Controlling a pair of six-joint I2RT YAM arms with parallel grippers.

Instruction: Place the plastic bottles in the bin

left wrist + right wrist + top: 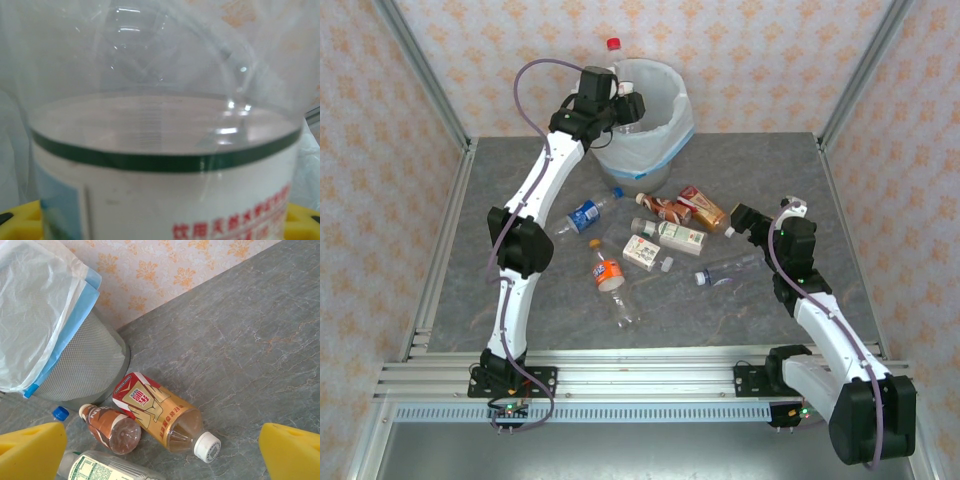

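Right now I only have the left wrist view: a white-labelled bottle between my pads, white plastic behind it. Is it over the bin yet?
Observer: In the top view it looks so. The left gripper holds the bottle at the left rim of the bin, with its red cap past the gripper.
Operator: And the right arm?
Observer: The right gripper is open and hovers by a red-and-gold bottle.
Operator: How many are still down there?
Observer: I count seven bottles lying on the table, all in front of the bin.
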